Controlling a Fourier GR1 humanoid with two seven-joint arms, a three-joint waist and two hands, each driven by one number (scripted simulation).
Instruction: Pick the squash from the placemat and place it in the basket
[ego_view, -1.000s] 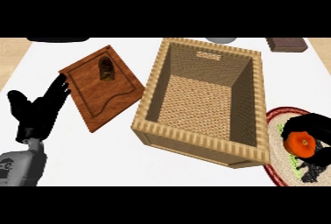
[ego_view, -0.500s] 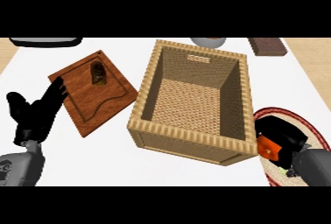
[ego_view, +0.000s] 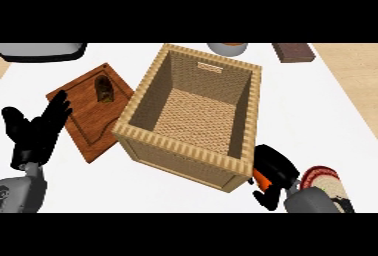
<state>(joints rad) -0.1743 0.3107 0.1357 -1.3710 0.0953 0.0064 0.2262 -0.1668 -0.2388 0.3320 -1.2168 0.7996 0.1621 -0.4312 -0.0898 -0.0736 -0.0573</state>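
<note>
The right hand (ego_view: 275, 172) is curled round the orange squash (ego_view: 263, 180), of which only a sliver shows under the black fingers, and it hangs just outside the near right corner of the basket (ego_view: 181, 150), between the basket and the round placemat (ego_view: 328, 182) at the lower right. The left hand (ego_view: 37, 132) rests open with fingers up at the left edge, beside a wooden board (ego_view: 88, 107) on the white counter (ego_view: 310, 105).

Right hand (ego_view: 275, 176) appears curled round something orange at lower right; left hand (ego_view: 37, 132) rests open.
</note>
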